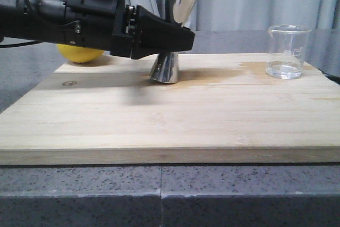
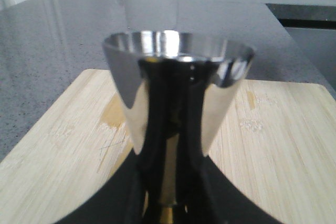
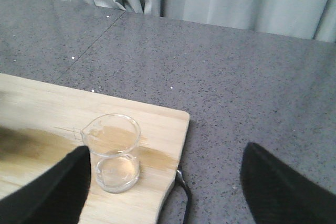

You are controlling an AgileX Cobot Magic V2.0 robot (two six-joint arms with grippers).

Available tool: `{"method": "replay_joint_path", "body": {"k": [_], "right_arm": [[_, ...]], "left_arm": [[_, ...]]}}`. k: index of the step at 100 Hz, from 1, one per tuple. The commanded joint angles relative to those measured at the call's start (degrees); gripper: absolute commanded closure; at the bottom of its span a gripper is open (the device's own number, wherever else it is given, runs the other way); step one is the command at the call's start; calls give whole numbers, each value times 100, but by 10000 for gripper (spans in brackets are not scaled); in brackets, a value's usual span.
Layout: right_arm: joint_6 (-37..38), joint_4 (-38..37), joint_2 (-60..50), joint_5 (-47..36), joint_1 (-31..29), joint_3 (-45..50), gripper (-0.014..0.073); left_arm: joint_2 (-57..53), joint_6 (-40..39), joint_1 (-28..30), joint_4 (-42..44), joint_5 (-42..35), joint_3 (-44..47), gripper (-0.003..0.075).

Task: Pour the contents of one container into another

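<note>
While left end effector [image 1: 180,38] apparently clamps jigger [image 1: 170,35], beaker [image 1: 287,51] stands apart.

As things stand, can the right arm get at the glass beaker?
Probably yes. The right gripper is open, the beaker stands upright beside one finger at the board's end, nothing between them. The left gripper holds the jigger well away.

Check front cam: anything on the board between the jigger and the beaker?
Nothing. In the front view the stretch of board between the jigger and the beaker is bare wood, apart from a darker damp-looking patch near the beaker.
</note>
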Motion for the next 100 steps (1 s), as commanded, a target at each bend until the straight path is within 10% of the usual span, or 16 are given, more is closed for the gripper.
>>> {"method": "replay_joint_path", "body": {"k": [1, 100], "right_arm": [[-51, -68, -40, -480, 7, -218, 62], [-51, -144, -40, -480, 7, -218, 62]], "left_arm": [[-245, 77, -2, -442, 623, -153, 659], [-245, 101, 170, -442, 623, -153, 654]]}}
